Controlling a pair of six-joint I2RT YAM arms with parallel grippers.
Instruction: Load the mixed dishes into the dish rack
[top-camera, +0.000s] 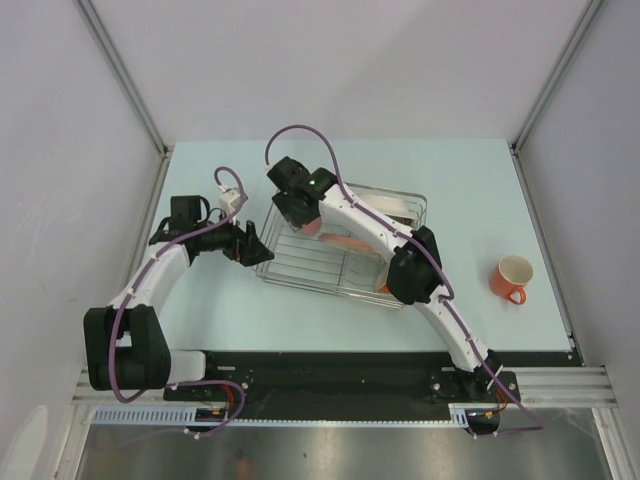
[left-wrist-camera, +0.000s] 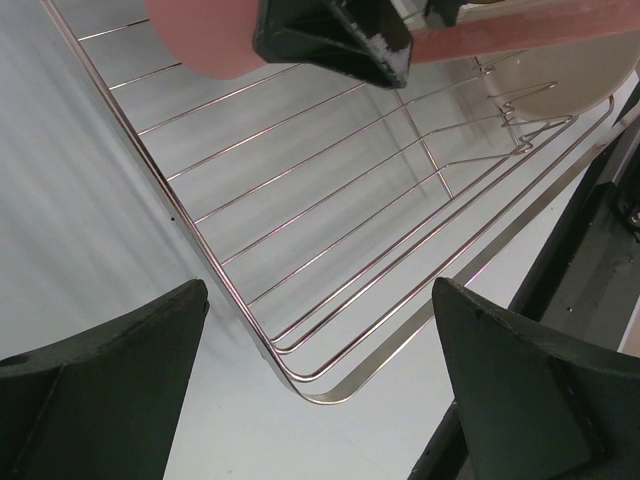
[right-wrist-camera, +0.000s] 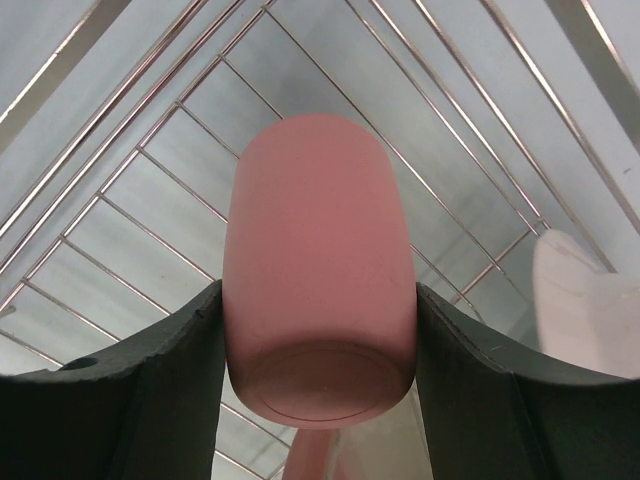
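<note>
While the right arm reaches out over the dish rack (top-camera: 320, 264), its gripper (right-wrist-camera: 318, 292) stands partly closed on the coral-pink cup (right-wrist-camera: 320, 220). One dark finger (right-wrist-camera: 150, 390) presses each side of the cup wall. The cup's base faces the wrist camera and its mouth points away, toward the wire floor. The cup sits over the far-left part of the rack, inside the rim line. I cannot tell whether it touches the wires.

Left gripper (top-camera: 255, 246): jaws spread wide, nothing between them. It hovers well above the table, just outside the rack's left side. In its wrist view the rounded corner of the wire frame lies just ahead of the gap between the two fingers. Contact with the frame: cannot tell.

Other items:
- Pinkish-white plate (top-camera: 398, 209): inside the rack at the far-right end, by the upright wire prongs. Its exact tilt is not clear from above.
- Orange mug (top-camera: 513, 278): white inside, upright on the table (top-camera: 470, 180), well apart from the rack to its right, handle toward the near edge.
</note>
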